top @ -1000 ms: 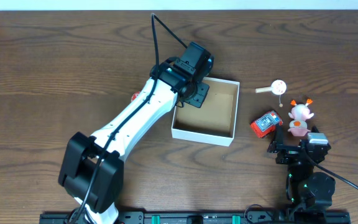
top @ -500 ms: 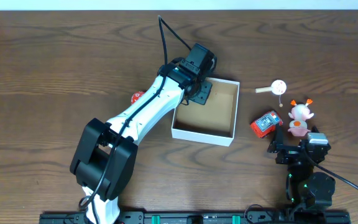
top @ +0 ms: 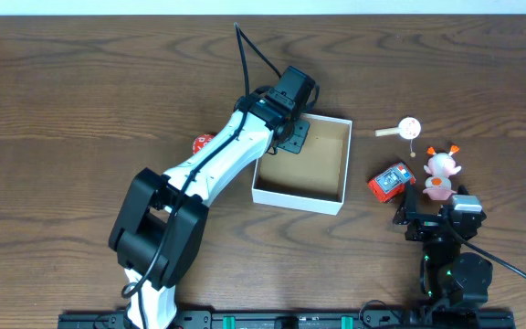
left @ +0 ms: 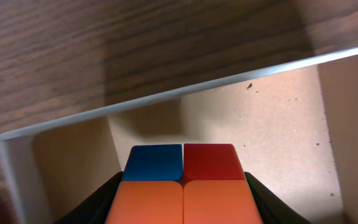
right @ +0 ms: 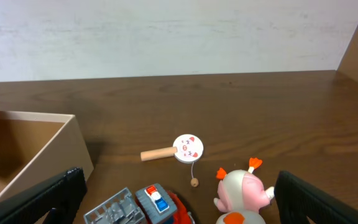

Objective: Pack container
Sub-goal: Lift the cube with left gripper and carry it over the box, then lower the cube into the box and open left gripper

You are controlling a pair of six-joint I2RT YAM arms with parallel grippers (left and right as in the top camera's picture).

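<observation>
Shows the container (top: 298,198) near the middle of the bench (top: 80,82), thin white walls upright, tan floor bare toward its right side. Reaches over the container's far left corner with the left arm, left fingers (left: 98,202) pinching a cube (left: 182,171) of blue, red and orange tiles low inside that corner, close to both walls; cannot tell whether touching the floor. Keeps to the near right of the bench with the right fingers (right: 42,196), spread wide and gripping nothing. Finds, right of the container and apart from it, a red toy car (top: 391,181), a pink figure (top: 440,170) with orange horns, and a small round drum on a wooden stick (top: 407,127). Finds a small red piece (top: 202,143) on the bench just left of the left arm.
</observation>
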